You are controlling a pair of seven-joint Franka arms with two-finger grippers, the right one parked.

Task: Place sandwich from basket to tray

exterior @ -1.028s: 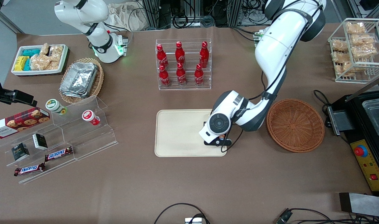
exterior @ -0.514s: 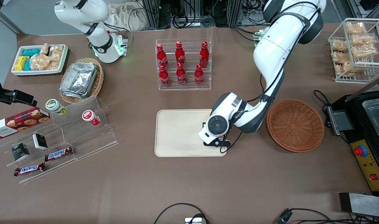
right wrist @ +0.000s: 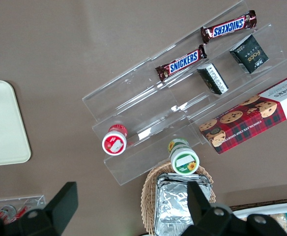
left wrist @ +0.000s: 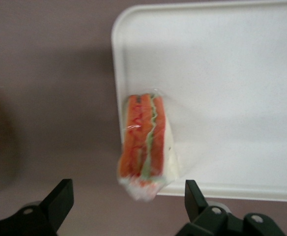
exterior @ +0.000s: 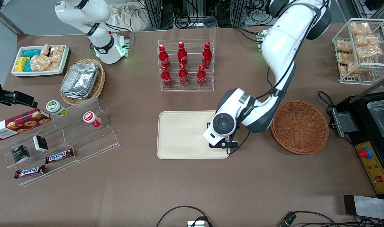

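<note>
At the tray's (left wrist: pixel 222 73) corner nearest the basket (exterior: pixel 299 126), our spread-fingered gripper (left wrist: pixel 126 209) hovers above the released sandwich (left wrist: pixel 146 145); we judge only withdrawal remains.

White arm (exterior: pixel 282 41), grey joints, black tool (exterior: pixel 223 144)

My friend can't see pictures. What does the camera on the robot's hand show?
A wrapped sandwich lies on the edge of a cream tray, its end poking over the rim onto the brown table. The open pincer hovers above it, one finger on each side, not touching.
</note>
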